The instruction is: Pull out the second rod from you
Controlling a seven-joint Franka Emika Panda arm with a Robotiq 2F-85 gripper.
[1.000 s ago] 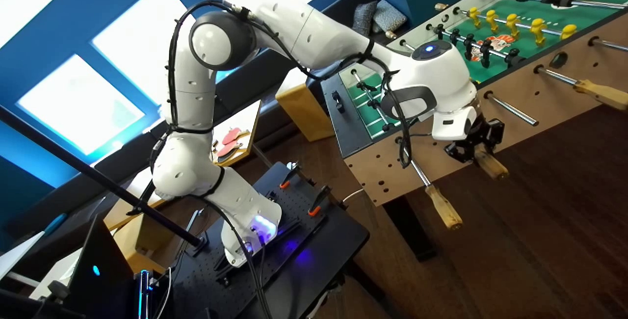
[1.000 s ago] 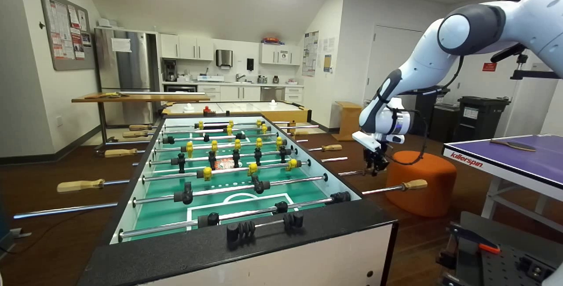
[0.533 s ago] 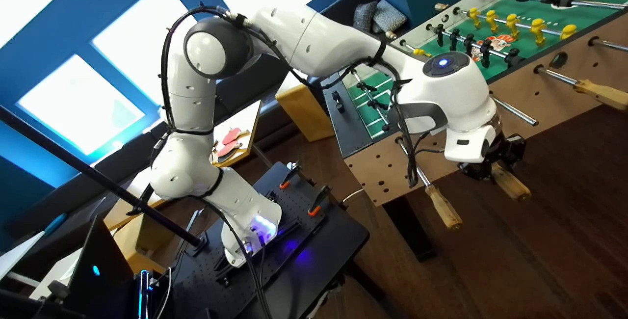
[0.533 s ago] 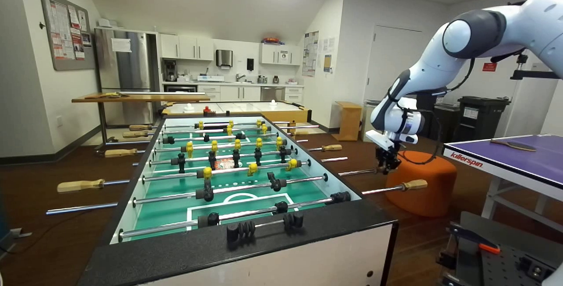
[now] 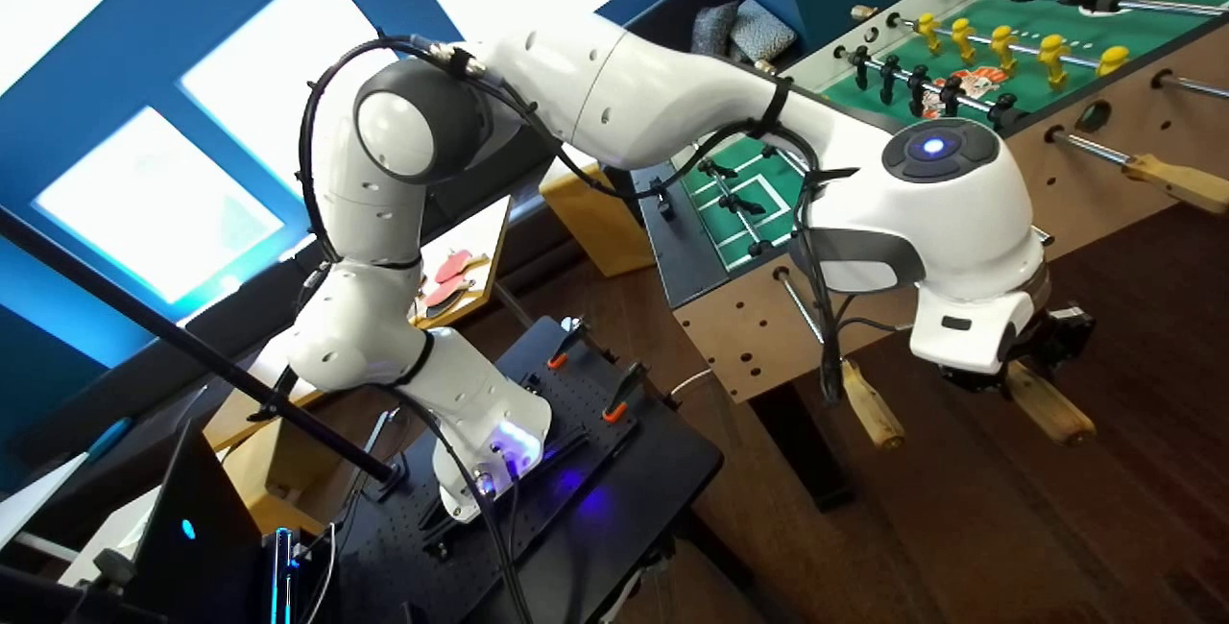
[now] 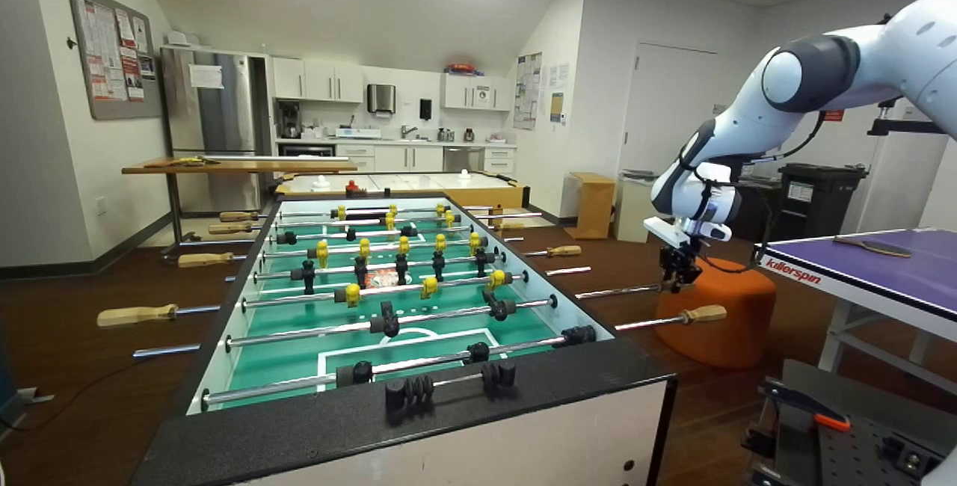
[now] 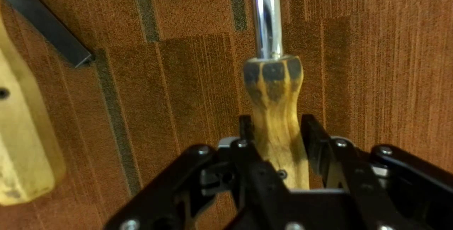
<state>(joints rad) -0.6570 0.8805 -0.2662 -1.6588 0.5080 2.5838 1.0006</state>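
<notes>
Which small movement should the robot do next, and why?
Probably a short pull outward along the second rod: the gripper holds its wooden handle, and in an exterior view the rod's far end juts past the opposite side of the foosball table, so some travel seems left.

In the wrist view, fingers point(image 7: 316, 145) partly hide the held handle point(image 7: 277, 124); the left edge crops another handle point(image 7: 26, 134).

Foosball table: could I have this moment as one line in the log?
End effector: closed on wooden handle | second rod: drawn further out of foosball table than before | neighbouring handle: ungripped
</notes>
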